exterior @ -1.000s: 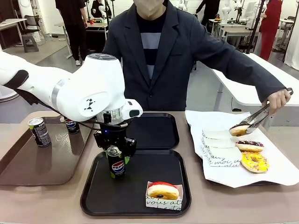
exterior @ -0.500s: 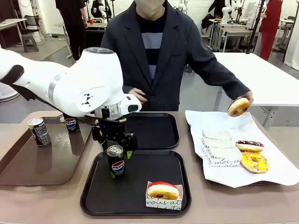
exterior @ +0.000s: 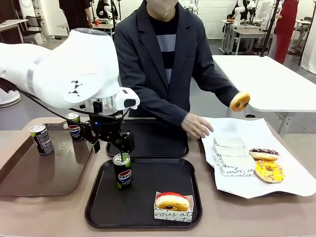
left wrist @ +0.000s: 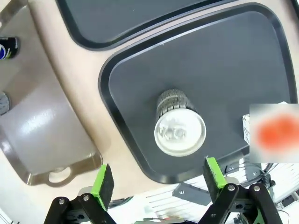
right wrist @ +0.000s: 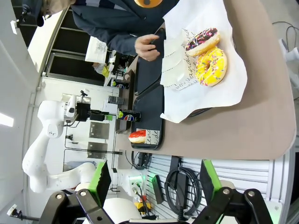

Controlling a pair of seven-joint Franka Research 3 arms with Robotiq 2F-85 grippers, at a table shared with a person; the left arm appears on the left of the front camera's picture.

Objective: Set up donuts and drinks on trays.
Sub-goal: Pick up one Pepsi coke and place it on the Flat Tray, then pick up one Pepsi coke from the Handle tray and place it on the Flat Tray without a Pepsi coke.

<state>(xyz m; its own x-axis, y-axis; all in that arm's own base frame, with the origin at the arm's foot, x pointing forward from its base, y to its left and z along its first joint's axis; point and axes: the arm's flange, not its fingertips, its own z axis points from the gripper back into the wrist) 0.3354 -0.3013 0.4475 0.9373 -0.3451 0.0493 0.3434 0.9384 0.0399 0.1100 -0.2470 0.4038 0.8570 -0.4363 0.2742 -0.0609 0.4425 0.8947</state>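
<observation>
A black Pepsi can (exterior: 122,170) stands upright at the left of the near black tray (exterior: 148,217). My left gripper (exterior: 112,146) hangs open just above and behind it, touching nothing. In the left wrist view the can's silver top (left wrist: 180,134) sits beyond the spread green fingers (left wrist: 103,179). A red-glazed donut (exterior: 172,201) on its paper sleeve lies at that tray's front right. The far black tray (exterior: 163,140) is bare. My right gripper (right wrist: 154,176) is open and off to the side of the table.
The person holds a plain donut (exterior: 240,101) in the air at the right and rests the other hand (exterior: 197,126) by the white paper (exterior: 291,185). Chocolate (exterior: 264,154) and yellow (exterior: 269,171) donuts lie there. Two cans (exterior: 42,139) stand on the brown tray (exterior: 34,177).
My left gripper opened, let go of the can on the near tray and rose back to the left. The person lifted the plain donut off the paper and carried it leftward.
</observation>
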